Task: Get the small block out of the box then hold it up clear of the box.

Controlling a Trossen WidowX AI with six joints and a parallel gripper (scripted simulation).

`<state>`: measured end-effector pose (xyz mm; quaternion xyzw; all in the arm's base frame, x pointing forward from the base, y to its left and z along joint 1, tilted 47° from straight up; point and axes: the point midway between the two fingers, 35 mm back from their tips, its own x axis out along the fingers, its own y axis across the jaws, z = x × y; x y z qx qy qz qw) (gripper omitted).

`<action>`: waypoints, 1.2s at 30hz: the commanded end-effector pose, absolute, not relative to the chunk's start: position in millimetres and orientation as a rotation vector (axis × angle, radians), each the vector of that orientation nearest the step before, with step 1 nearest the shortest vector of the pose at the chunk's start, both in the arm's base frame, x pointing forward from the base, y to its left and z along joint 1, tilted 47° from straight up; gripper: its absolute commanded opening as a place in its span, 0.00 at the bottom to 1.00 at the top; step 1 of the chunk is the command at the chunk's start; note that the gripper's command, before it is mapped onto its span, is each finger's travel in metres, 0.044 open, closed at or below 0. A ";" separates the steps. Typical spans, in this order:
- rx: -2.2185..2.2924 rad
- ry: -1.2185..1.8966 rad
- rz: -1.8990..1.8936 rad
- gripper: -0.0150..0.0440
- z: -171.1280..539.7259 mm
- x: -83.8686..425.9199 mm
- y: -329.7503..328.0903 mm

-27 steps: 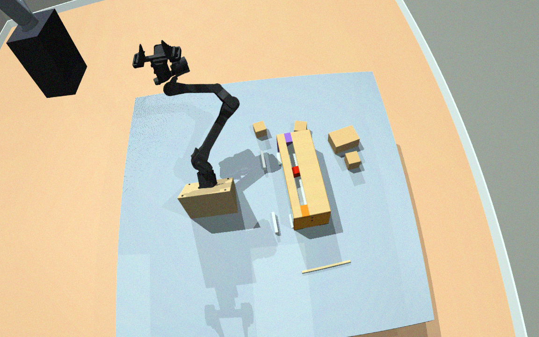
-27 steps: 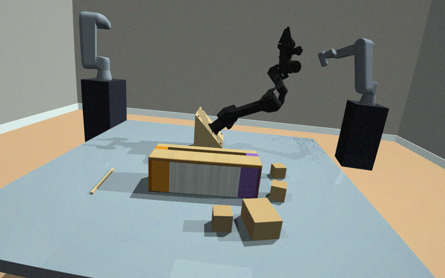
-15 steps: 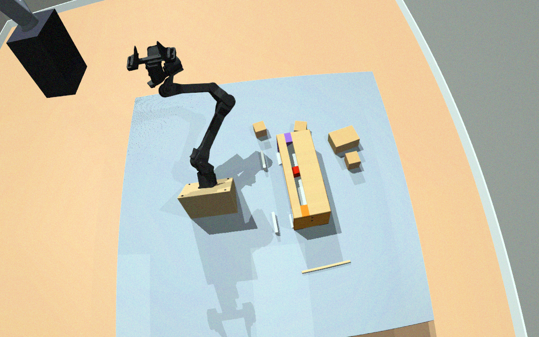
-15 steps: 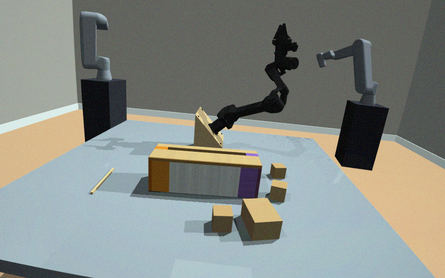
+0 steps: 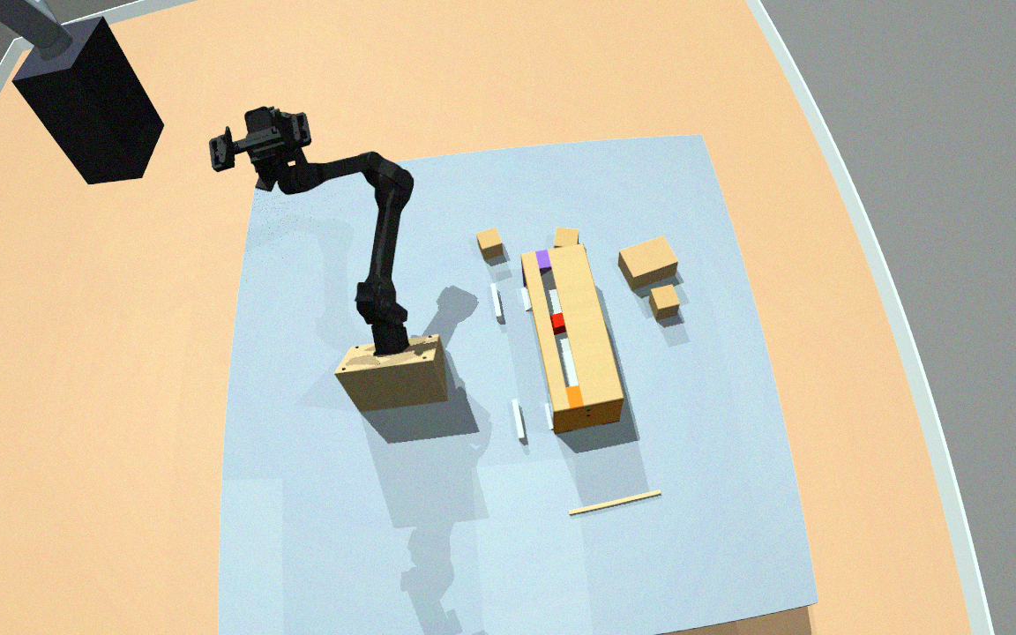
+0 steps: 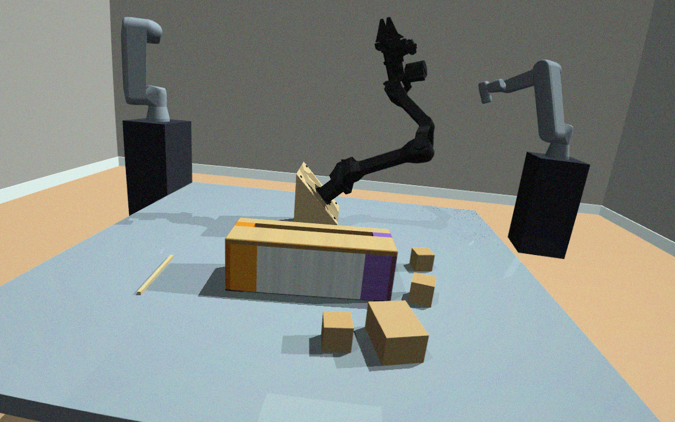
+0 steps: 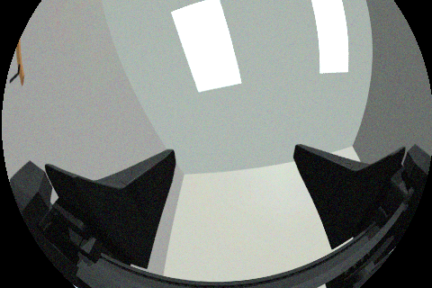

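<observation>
The red block (image 5: 558, 323) shows through the slot in the top of the long wooden box (image 5: 592, 324) (image 6: 308, 240), between its purple end (image 5: 543, 258) (image 6: 378, 276) and orange end (image 5: 573, 396) (image 6: 241, 267). Pale strips show inside the slot on both sides of the block; how it rests on the shelf is hard to tell. The exterior view does not show the block. My gripper (image 6: 385, 20) (image 7: 237, 155) is open and empty, raised high and pointing upward, far from the box. The wrist view shows walls, ceiling and two bright panels beyond the fingers.
A thin wooden rod (image 5: 614, 503) (image 6: 154, 275) lies beyond the orange end. Several wooden blocks stand around the purple end and behind the box, including a larger one (image 5: 647, 262) (image 6: 396, 331). White upright pieces (image 5: 496, 302) (image 5: 519, 421) stand between the box and my base (image 5: 393, 383).
</observation>
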<state>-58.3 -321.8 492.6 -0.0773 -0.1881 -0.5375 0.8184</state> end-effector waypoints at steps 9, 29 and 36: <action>-0.072 -0.107 -0.990 0.93 412.1 16.2 -396.5; -0.184 0.546 -0.125 0.93 200.0 265.0 -350.0; -0.296 0.670 0.304 0.93 137.1 320.5 -269.0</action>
